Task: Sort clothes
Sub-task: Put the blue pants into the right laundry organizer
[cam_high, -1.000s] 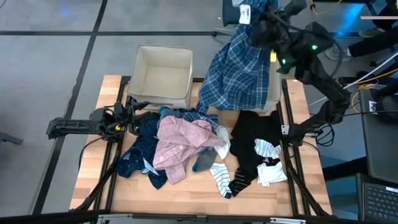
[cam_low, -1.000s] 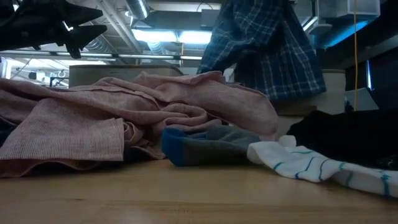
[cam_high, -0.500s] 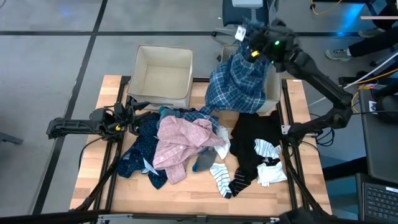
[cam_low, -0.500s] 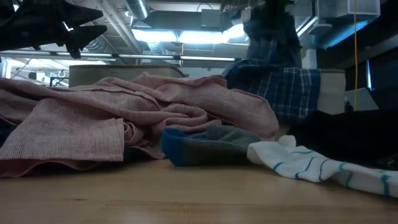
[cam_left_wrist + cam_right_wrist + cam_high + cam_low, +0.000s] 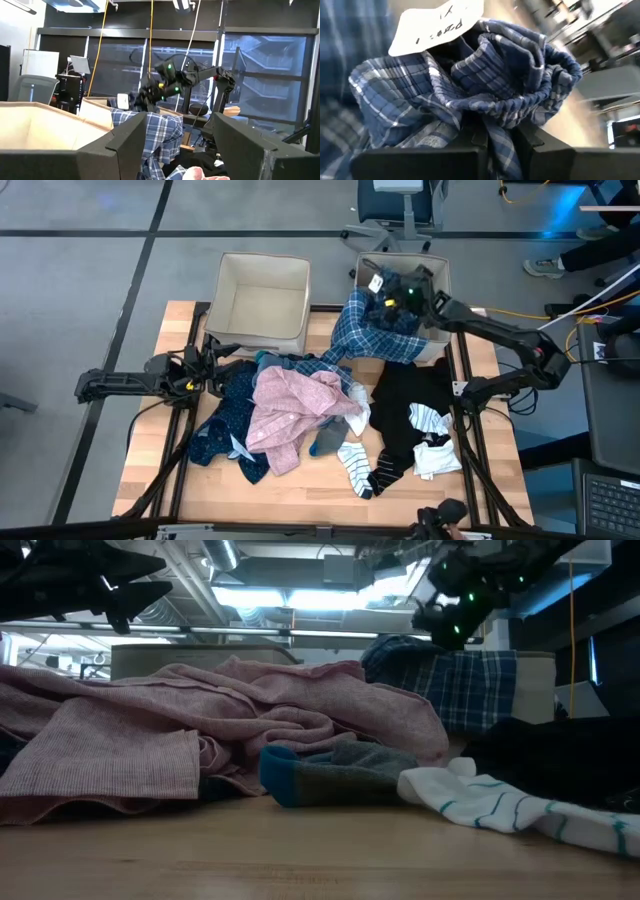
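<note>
**Plaid pants half in the bin, right arm's got hold of them**

From overhead you get the full layout: the right gripper [image 5: 398,292] sits over the right-hand bin [image 5: 437,272], with the blue plaid pants [image 5: 372,332] draped over that bin's front edge and trailing onto the table [image 5: 310,485]. The left bin [image 5: 262,302] looks bare inside. The left gripper [image 5: 210,362] is parked above the table's left edge, fingers half open, nothing in them.

The close-up from the right wrist is the only one that shows the grip: the fingers pinch narrow on a bunched fold of plaid, white waistband tag [image 5: 437,24] right above.

Overhead also shows the rest of the pile: pink shirt [image 5: 295,412] in the middle, navy dotted top [image 5: 225,425] to its left, black pieces [image 5: 405,405] on the right, striped socks [image 5: 358,468] in front.

The table-level view shows little of that, mostly pink shirt, a grey and blue sock [image 5: 335,772] and a striped one [image 5: 500,808], with plaid behind.
</note>
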